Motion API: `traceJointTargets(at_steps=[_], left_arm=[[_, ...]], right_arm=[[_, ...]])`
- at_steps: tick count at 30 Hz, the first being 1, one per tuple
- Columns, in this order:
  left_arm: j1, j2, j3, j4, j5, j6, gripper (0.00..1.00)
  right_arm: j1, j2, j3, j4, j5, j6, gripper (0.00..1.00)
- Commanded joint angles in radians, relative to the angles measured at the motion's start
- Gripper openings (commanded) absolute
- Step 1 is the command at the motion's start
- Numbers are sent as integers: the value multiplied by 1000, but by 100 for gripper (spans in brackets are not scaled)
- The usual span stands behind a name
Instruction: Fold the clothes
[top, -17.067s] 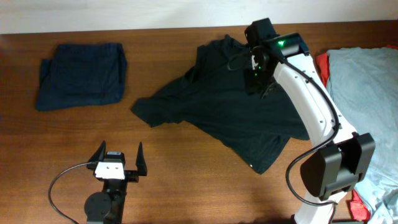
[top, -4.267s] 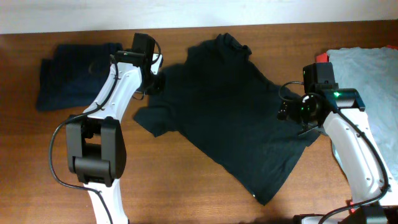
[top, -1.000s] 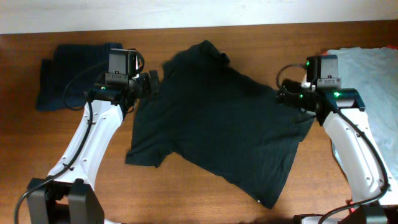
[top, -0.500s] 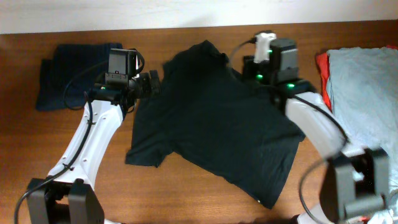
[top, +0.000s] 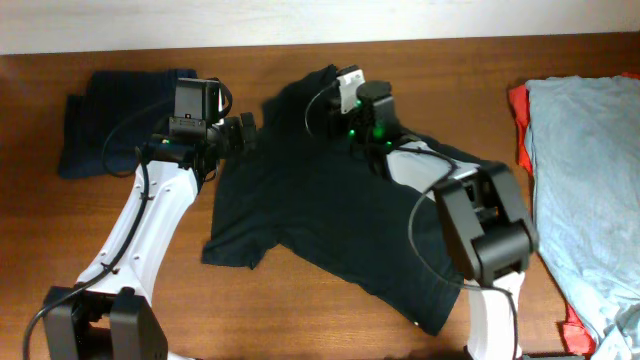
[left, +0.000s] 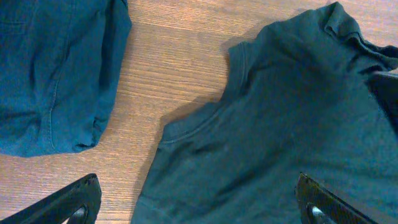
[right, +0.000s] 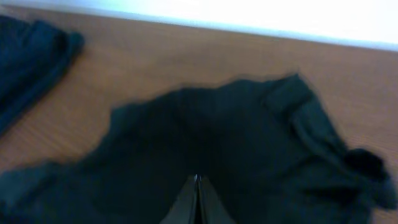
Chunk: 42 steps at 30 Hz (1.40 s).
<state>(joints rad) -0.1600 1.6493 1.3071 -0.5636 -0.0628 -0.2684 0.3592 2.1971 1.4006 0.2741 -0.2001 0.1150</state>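
My right gripper (right: 198, 196), its 2 fingers pressed together, is arriving at the far sleeve of the black short-sleeved fabric T-shirt (top: 350, 210), which is lying spread on the wooden table (top: 300, 320). It is coming to the sleeve. The left gripper (top: 247, 135) is hanging wide apart, and I am judging the folding to be barely starting.

A brown wooden table (top: 300, 310) fills nearly the whole overhead view, its grain running lengthwise from left to right; a pale white wall (top: 300, 20) forms a narrow band along the far edge, meeting the wood in a straight line; the left wrist view shows the same tabletop (left: 174, 62) at close range, lighter in tone, with fine, closely spaced grain lines; in the right wrist view the wood (right: 155, 56) appears blurred and reddish-brown beneath a bright, washed-out strip of wall (right: 249, 12).
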Motion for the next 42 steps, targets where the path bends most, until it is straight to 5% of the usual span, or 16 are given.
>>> traceJointTargets(at_steps=[1, 9, 42], left_arm=[[6, 3, 0, 2, 3, 16, 99], [6, 3, 0, 2, 3, 16, 99], [6, 3, 0, 2, 3, 16, 99]], right_arm=[[0, 43, 190, -152, 67, -32, 4], [0, 50, 535, -568, 172, -112, 4], [-19, 296, 539, -520, 191, -189, 4]])
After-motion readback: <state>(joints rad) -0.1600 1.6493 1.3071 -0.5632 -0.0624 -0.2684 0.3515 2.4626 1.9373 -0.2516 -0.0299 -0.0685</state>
